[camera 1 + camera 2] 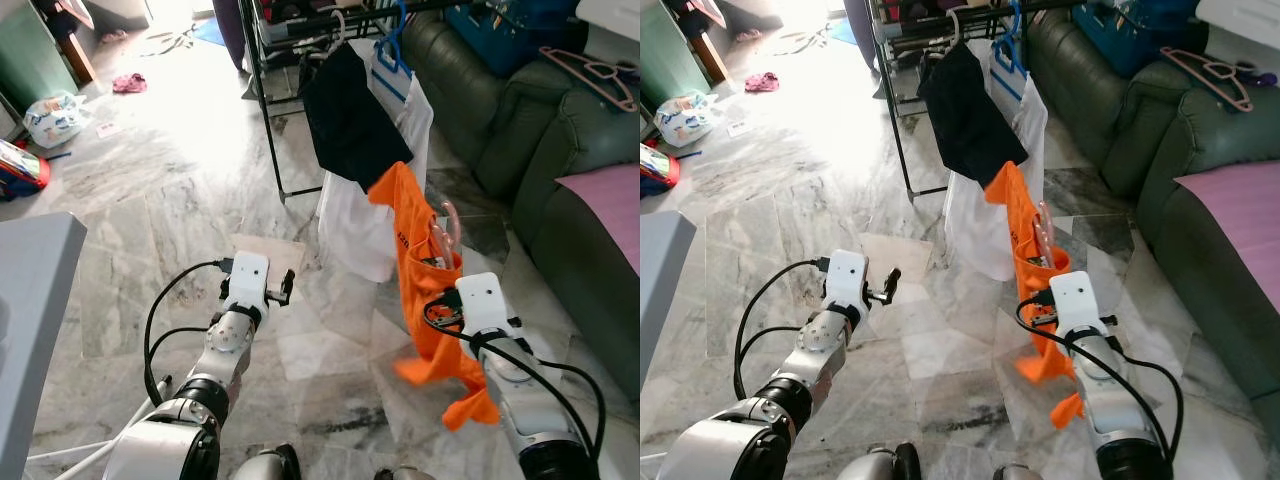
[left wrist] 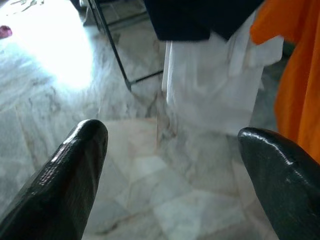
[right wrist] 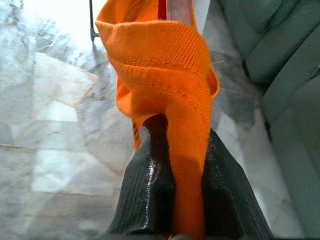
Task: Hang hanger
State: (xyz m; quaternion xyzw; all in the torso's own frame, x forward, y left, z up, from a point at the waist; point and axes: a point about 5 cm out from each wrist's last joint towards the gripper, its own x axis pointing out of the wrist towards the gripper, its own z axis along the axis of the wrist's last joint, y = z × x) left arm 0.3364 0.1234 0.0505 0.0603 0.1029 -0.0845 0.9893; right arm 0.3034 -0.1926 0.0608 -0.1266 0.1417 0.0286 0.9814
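An orange shirt (image 1: 420, 260) on a pink hanger (image 1: 446, 232) hangs from my right gripper (image 1: 443, 292), which is shut on the cloth; the wrist view shows both fingers (image 3: 150, 190) pinching the orange shirt (image 3: 170, 75). The hanger's hook sticks up above the collar. Ahead stands a black clothes rack (image 1: 262, 90) with a black garment (image 1: 345, 110) and a white garment (image 1: 365, 215) hanging on it, one on a blue hanger (image 1: 393, 50). The shirt is held below and in front of the rack. My left gripper (image 1: 285, 290) is open, high over the floor, with nothing between its fingers (image 2: 65, 185).
A dark green sofa (image 1: 520, 130) runs along the right, with a loose pink hanger (image 1: 600, 75) on its back and a pink cloth (image 1: 605, 195) on the seat. A grey table edge (image 1: 30, 300) is at left. Bags and clutter (image 1: 50, 115) lie on the marble floor far left.
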